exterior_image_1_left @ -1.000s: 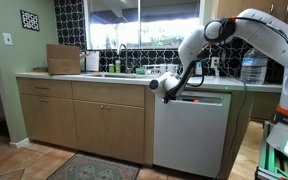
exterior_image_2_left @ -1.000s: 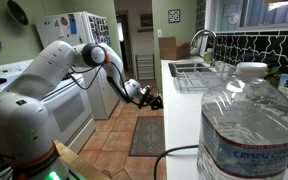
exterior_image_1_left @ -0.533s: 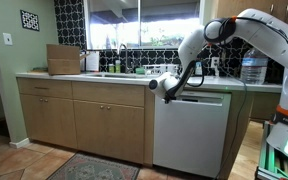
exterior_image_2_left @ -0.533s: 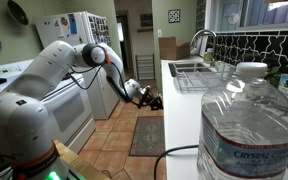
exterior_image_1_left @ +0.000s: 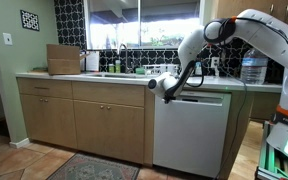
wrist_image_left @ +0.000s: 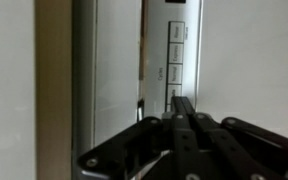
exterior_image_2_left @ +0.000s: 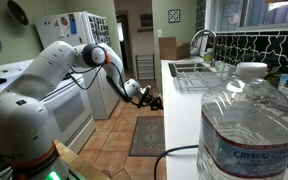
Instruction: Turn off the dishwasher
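Note:
The dishwasher point(exterior_image_1_left: 191, 135) is a tall white panel under the counter, with a light control strip point(exterior_image_1_left: 202, 99) along its top edge. In both exterior views my gripper point(exterior_image_1_left: 166, 88) point(exterior_image_2_left: 150, 100) sits at the strip's left end, just below the counter edge. In the wrist view the strip point(wrist_image_left: 180, 45) runs upward with several small square buttons. My gripper point(wrist_image_left: 183, 101) has its fingers pressed together, and the tip lies right against the lowest button. Nothing is held.
Tan wooden cabinets point(exterior_image_1_left: 84, 120) stand next to the dishwasher. The counter holds a sink with a faucet point(exterior_image_2_left: 200, 42), a cardboard box point(exterior_image_1_left: 64, 58) and a large water bottle point(exterior_image_2_left: 249, 130). A rug point(exterior_image_1_left: 94, 168) lies on the floor. A white stove point(exterior_image_2_left: 54, 105) stands opposite.
The gripper has edged very slightly toward the dishwasher's control strip. The dishwasher's red display light has gone dark. Otherwise nothing has visibly changed.

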Robot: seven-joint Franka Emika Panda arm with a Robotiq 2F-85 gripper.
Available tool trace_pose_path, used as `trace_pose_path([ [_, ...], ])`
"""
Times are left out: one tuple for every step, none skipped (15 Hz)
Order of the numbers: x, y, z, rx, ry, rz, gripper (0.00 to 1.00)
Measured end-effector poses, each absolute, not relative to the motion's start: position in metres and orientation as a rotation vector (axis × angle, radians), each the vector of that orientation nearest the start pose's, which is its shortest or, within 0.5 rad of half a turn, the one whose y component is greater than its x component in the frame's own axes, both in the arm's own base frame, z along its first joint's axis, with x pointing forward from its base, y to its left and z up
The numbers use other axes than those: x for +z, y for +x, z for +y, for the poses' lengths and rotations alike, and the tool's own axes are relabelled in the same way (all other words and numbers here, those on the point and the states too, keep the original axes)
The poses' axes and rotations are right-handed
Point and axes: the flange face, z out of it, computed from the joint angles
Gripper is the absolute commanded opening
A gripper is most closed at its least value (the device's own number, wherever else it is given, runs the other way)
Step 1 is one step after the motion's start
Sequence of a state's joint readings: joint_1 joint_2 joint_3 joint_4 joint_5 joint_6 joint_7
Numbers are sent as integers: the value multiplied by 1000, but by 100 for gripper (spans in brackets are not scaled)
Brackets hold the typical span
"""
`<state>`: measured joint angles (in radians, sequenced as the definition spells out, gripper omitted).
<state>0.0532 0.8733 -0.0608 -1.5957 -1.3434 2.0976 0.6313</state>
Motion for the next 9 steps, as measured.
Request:
trace_pose_path([
  [119, 673, -48, 24, 2032, 369, 0],
  [119, 674, -48, 26, 2032, 367, 0],
  [119, 675, -48, 29, 2031, 366, 0],
  [119, 677, -48, 31, 2031, 364, 0],
  [119, 678, -48, 33, 2030, 362, 0],
  [118, 679, -49, 33, 2029, 361, 0],
  [118, 679, -49, 33, 2029, 358, 0],
  [117, 680, -50, 32, 2029, 354, 0],
  [116, 681, -51, 31, 2030, 350, 0],
])
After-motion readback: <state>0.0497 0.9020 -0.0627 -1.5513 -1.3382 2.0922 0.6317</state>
